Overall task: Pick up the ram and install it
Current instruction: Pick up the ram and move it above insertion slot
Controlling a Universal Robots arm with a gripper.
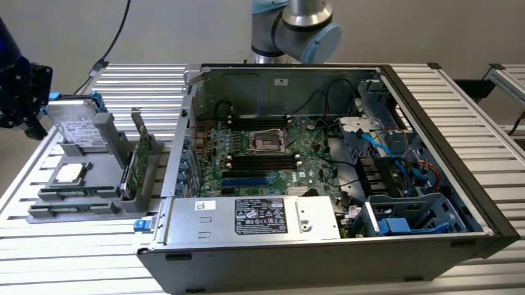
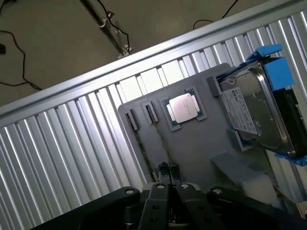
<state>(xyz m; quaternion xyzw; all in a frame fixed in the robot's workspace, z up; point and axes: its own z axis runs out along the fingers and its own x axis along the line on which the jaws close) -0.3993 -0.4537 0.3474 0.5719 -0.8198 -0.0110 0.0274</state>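
Slatted alu table [image 1: 74, 270], grey tray [image 1: 100, 175], PC case [image 1: 328, 267]

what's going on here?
A single robot arm is working on a RAM install. Its pincer is shut with nothing in it, hanging above the grey parts holder that sits beside the open PC case. The ram lies in the holder, not yet picked up, next to the processor chip and the hard drive.
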